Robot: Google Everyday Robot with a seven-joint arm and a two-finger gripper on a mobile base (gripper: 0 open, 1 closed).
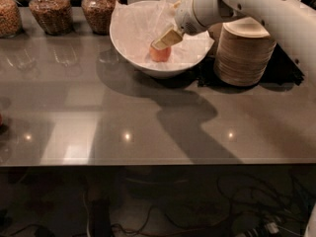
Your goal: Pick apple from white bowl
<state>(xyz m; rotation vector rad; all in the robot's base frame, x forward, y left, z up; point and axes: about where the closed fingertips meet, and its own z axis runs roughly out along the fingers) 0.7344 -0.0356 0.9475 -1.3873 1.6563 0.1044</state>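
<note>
Poised just over small round reddish-orange apple (160, 55) in wide glossy white bowl (167, 72): tan-tipped gripper (167, 38), partly open. Probably firm, light, slippery; best pinched across its middle.

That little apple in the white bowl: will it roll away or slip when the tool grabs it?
The apple is round, so a nudge from the tool, now right at its top, may well roll it. The crinkled tissue paper under it might shift too. Still, the sloping sides of the white bowl should probably keep it inside.
</note>
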